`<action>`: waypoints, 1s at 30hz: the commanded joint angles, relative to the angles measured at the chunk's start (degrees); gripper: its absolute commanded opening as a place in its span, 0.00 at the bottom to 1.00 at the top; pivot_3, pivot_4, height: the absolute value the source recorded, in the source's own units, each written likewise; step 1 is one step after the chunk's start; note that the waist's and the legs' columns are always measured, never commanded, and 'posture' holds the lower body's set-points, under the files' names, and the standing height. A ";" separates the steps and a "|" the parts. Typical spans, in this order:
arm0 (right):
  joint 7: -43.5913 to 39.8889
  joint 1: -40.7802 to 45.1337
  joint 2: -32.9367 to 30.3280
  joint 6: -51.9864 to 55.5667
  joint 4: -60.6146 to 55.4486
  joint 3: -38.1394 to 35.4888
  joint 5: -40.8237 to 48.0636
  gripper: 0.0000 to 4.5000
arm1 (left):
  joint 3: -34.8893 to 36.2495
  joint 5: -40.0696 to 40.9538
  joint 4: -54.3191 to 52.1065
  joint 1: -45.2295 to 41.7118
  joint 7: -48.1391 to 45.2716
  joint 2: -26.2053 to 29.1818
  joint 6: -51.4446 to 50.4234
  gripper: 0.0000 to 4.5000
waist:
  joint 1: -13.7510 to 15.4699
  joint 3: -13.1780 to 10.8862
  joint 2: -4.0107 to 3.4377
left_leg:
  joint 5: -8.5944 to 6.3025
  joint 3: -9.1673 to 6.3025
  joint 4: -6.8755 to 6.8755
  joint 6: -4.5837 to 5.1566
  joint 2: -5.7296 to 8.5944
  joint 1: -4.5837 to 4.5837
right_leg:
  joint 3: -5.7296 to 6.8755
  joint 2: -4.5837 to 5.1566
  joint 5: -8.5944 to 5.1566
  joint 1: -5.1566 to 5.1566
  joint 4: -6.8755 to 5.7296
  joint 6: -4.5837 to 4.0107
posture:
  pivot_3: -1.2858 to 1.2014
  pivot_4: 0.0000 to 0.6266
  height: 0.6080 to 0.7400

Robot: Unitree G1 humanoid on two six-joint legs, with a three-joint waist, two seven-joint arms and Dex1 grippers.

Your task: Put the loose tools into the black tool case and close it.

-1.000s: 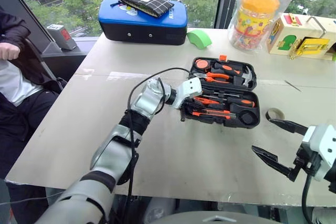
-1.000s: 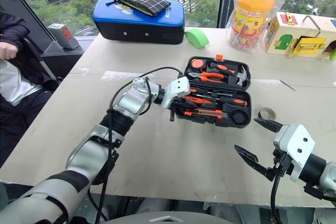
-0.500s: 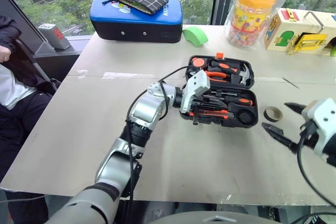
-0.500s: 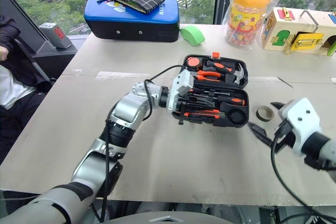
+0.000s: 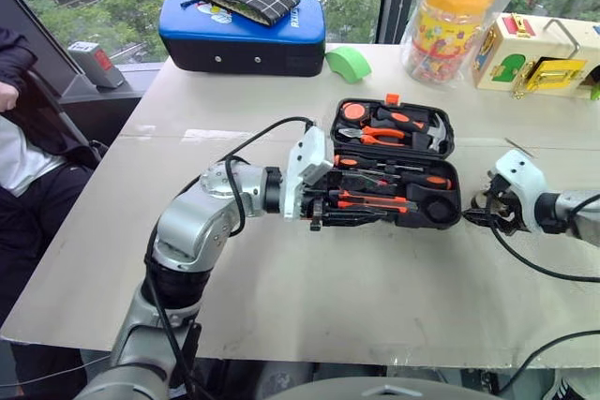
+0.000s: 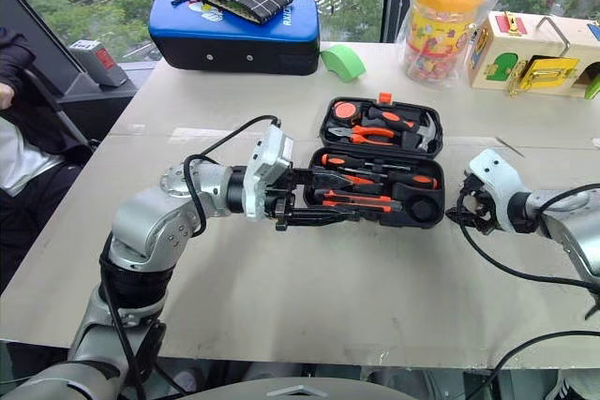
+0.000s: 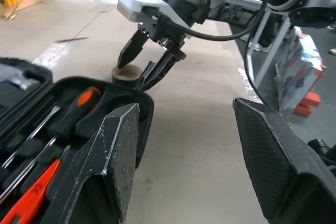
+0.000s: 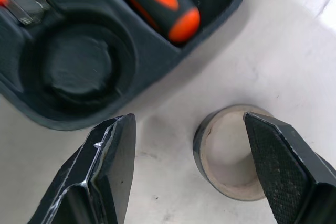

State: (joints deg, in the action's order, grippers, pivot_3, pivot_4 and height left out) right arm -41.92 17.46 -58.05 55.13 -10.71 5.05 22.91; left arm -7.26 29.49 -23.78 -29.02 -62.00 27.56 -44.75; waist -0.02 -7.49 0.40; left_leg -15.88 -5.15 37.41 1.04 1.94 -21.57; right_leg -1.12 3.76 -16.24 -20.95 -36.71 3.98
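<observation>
Tape roll (image 8: 231, 153): on the table just beside the open black tool case (image 5: 441, 215), its round slot vacant (last loose item, by appearance). Right gripper (image 7: 148, 62) poised over it, jaws parted, nothing grasped; next move: straddle the rim and clamp. Left gripper (image 6: 319, 199) released, empty, at the case's near-left edge.

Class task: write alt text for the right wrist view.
Two black open fingers hang over a small tape roll lying flat on the table, beside the open black tool case with its empty round slot.
</observation>
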 commanded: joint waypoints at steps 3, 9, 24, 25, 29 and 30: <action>-3.36 2.86 -1.15 -0.56 2.55 2.11 -2.56 0.26 | 1.41 2.03 -3.02 0.39 3.14 0.95 0.50 0.65 | -0.01 0.00 -0.01 | 0.01 0.03 0.00 -0.02 0.00 -0.06 | -0.02 0.00 0.00 -0.10 -0.03 0.00 | 0.52 0.24 1.00; -6.38 2.79 -3.07 -1.11 -0.01 -0.44 -2.34 0.01 | 1.71 2.57 -2.21 2.39 3.87 2.71 2.71 0.65 | -0.04 -0.01 -0.02 | 0.01 0.05 0.00 -0.02 0.00 -0.06 | -0.03 0.02 0.01 -0.11 -0.03 0.00 | 0.52 0.24 1.00; -7.99 13.41 -2.34 9.63 -19.29 5.87 5.30 0.01 | 9.52 8.46 -7.04 16.46 1.15 12.43 6.09 0.65 | 0.26 -0.12 -0.13 | -0.13 0.02 -0.09 0.20 0.00 -0.16 | -0.15 0.36 0.05 -0.26 0.02 -0.08 | 0.52 0.24 1.00; -8.19 13.48 -2.54 9.24 -18.77 7.20 4.50 0.01 | 9.62 8.70 -7.60 16.89 1.72 12.41 5.93 0.65 | 0.45 -0.12 -0.13 | -0.13 0.03 -0.09 0.19 0.03 -0.17 | -0.15 0.37 0.06 -0.27 0.03 -0.08 | 0.52 0.24 1.00; -9.45 13.56 -3.53 7.32 -17.04 10.00 2.29 0.01 | 9.67 9.50 -9.33 17.85 3.87 12.36 5.53 0.65 | 0.76 -0.13 -0.14 | -0.05 0.02 -0.12 0.06 0.02 -0.18 | -0.17 0.38 0.06 -0.29 0.05 -0.08 | 0.52 0.24 1.00; -9.59 13.65 -3.50 6.91 -16.45 10.51 1.73 0.01 | 9.73 9.71 -9.67 17.97 4.43 12.25 5.44 0.65 | 0.74 -0.13 -0.13 | -0.01 0.01 -0.12 -0.01 0.00 -0.18 | -0.16 0.36 0.05 -0.29 0.06 -0.08 | 0.52 0.24 1.00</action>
State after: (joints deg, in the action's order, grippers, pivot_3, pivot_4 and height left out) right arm -51.03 30.11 -60.71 63.41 -27.35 15.62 26.00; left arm 1.29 37.96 -30.87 -11.04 -58.46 39.59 -39.59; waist 0.72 -7.62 0.27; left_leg -15.89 -5.13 37.26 1.03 1.94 -21.75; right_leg -1.29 4.11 -16.19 -21.25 -36.65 3.90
